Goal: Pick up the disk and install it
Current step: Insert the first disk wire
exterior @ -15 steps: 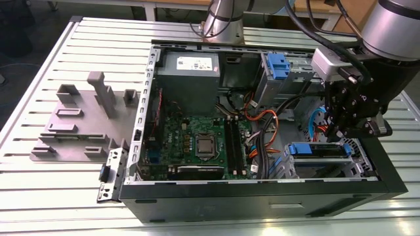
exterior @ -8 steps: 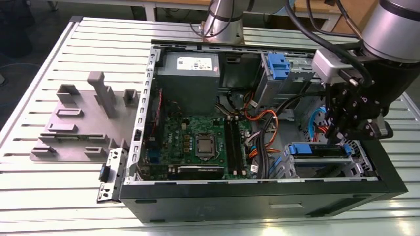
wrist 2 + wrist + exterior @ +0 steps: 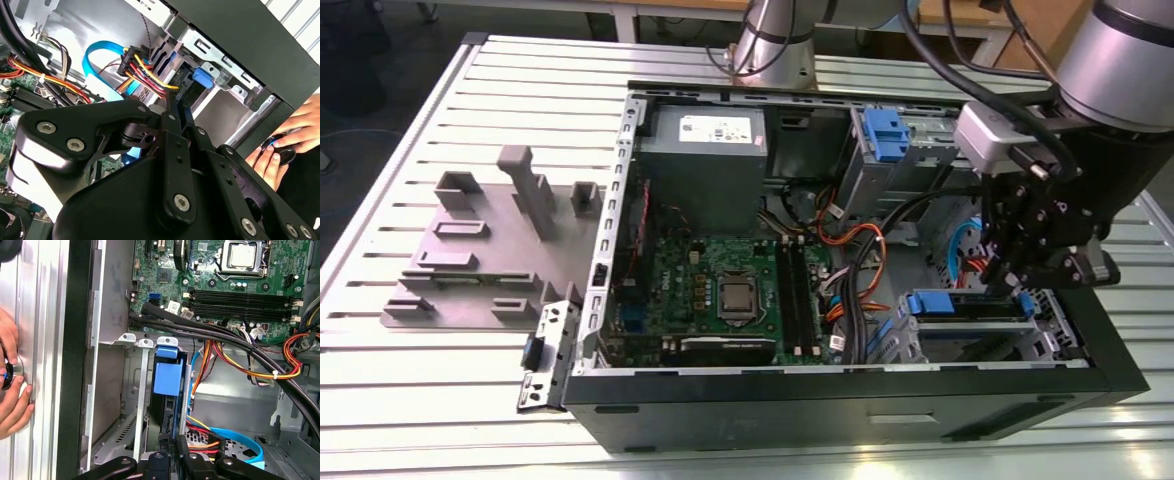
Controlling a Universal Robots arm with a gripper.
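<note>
The tool (image 3: 1017, 285), its narrow jaws closed on the upper edge of the disk (image 3: 166, 377), hangs over the lower drive bay (image 3: 974, 325) of the open computer case (image 3: 854, 400). The disk stands on edge, partly inside that bay. A person's hand (image 3: 11, 385) rests on the desk (image 3: 400, 380) beside the case.

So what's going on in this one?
A robot arm is working inside an open computer case. Its gripper is down at the lower drive bay on the exterior view's right, right over the disk with its blue carrier, which stands on edge in the bay slot. A person's hand rests on the table beside the case, touching a small round object.
</note>
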